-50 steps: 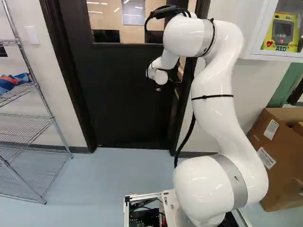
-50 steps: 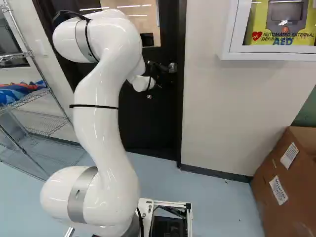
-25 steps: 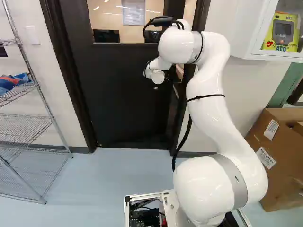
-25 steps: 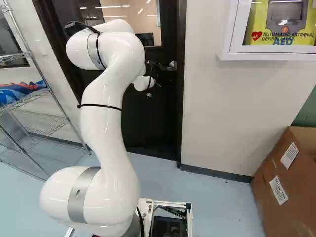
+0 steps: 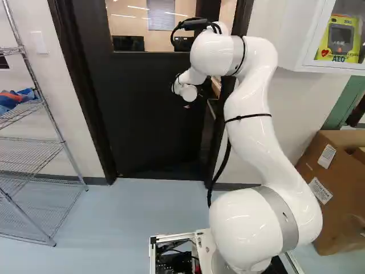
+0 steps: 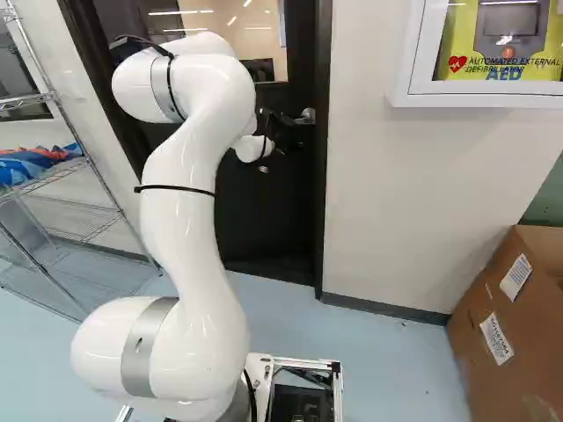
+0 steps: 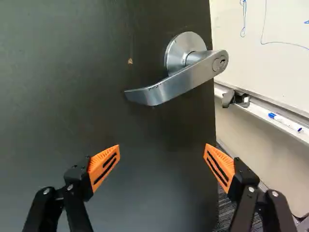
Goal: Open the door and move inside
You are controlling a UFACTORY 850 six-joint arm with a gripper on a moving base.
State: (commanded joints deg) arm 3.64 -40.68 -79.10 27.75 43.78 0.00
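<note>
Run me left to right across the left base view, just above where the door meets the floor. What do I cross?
Wire shelf rack → left door post → dark door → right door post → black cable → my white arm → cardboard box.

Chrome wire shelving unit [image 5: 43, 142], blue-and-red cloth items [image 5: 14, 98] on it; brown cardboard box [image 6: 506, 325] on pale blue floor [image 6: 387, 369]; white wall cabinet [image 6: 413, 92], yellow defibrillator [image 6: 510, 66] inside.
</note>
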